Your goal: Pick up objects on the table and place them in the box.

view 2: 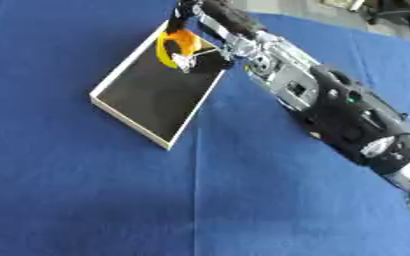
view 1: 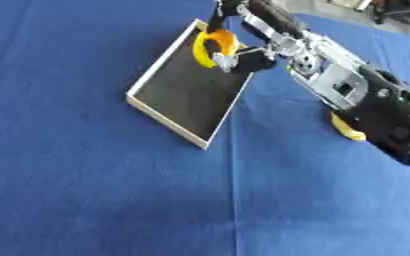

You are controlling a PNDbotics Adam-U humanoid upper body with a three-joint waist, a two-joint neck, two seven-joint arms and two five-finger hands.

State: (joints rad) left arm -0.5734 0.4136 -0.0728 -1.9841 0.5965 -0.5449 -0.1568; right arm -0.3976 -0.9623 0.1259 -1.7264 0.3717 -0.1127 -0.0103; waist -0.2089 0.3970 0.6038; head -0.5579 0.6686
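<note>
A shallow box (view 1: 165, 122) with a pale wooden rim and a black floor lies askew on the blue cloth. My right arm reaches in from the lower right up to the box's far end. My right hand (view 1: 250, 61) hangs over that far end, its fingers curled round a yellow and orange object (view 1: 210, 46). The object hangs just above the black floor near the far rim. A second yellow object (view 1: 347, 128) lies on the cloth right of the box, partly hidden under my forearm. My left hand shows in neither view.
Blue cloth (view 1: 86, 200) covers the table, with wide open cloth to the left and front of the box. Dark furniture legs (view 2: 392, 15) stand past the table's far right edge.
</note>
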